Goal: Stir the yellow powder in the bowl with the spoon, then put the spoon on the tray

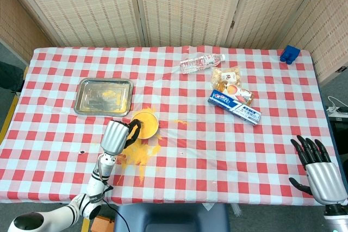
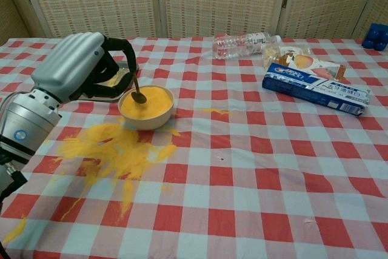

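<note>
Yellow powder (image 2: 147,101) fills one bowl (image 2: 146,117) near the table's (image 1: 217,145) left front, more spilled beside it. The left hand (image 2: 79,68) holds one spoon (image 2: 137,92), tip over the powder. One tray (image 1: 104,95) sits behind. One toothpaste box (image 2: 315,88), lettering unreadable. Right hand (image 1: 318,167) spread wide, empty.

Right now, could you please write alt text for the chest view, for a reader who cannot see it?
The robot's left hand holds a spoon over a bowl of yellow powder, on a red-and-white checked table. More yellow powder is spilled in front of the bowl. A metal tray lies behind the hand; a plastic bottle and toothpaste box lie further right.
</note>
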`<state>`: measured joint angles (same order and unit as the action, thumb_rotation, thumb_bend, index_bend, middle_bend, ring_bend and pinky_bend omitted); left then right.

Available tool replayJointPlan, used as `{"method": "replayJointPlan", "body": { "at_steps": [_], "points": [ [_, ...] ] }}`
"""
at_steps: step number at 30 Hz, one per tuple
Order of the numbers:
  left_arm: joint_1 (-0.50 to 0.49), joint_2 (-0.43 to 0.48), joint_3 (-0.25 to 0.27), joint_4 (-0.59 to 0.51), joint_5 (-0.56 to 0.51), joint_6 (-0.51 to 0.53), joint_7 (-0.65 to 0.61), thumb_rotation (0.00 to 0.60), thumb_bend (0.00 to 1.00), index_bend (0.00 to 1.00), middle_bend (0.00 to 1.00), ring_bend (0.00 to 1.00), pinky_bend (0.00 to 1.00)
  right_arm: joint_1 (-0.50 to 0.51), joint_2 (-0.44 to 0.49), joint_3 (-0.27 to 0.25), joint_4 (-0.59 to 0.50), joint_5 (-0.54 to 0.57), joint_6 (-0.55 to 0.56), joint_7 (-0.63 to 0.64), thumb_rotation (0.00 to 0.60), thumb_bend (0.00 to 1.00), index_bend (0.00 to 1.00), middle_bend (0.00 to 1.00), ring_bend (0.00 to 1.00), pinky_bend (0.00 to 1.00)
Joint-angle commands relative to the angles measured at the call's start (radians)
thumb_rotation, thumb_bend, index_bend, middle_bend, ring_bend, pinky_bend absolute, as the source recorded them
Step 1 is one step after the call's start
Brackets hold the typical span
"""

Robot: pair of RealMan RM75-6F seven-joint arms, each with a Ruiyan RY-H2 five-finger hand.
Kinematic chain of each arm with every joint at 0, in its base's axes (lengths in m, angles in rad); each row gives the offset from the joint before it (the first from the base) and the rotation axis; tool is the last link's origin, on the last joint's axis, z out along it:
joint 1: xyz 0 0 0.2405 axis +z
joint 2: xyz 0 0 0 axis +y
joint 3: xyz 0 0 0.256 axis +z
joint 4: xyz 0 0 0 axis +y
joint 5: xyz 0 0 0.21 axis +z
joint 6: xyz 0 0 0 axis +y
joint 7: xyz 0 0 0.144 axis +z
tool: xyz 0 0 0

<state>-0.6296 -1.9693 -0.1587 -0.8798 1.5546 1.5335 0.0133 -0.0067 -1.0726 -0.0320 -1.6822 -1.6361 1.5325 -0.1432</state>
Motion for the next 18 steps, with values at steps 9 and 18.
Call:
{"method": "replayJointPlan", "body": {
  "at_steps": [9,18],
  "points": [
    [0.078,0.087,0.038,-0.206,-0.017,-0.013,0.075,0.6,0.64,0.85,1.0,1.0,1.0,-0.012,0.002,-0.013,0.0,-0.034,0.024,0.005,0.6,0.05,0.0,0.0,0.0,0.0],
    [0.096,0.147,0.033,-0.372,-0.008,-0.02,0.109,0.6,0.64,0.85,1.0,1.0,1.0,-0.01,0.001,-0.017,-0.001,-0.041,0.016,0.002,0.6,0.05,0.0,0.0,0.0,0.0]
  ]
}}
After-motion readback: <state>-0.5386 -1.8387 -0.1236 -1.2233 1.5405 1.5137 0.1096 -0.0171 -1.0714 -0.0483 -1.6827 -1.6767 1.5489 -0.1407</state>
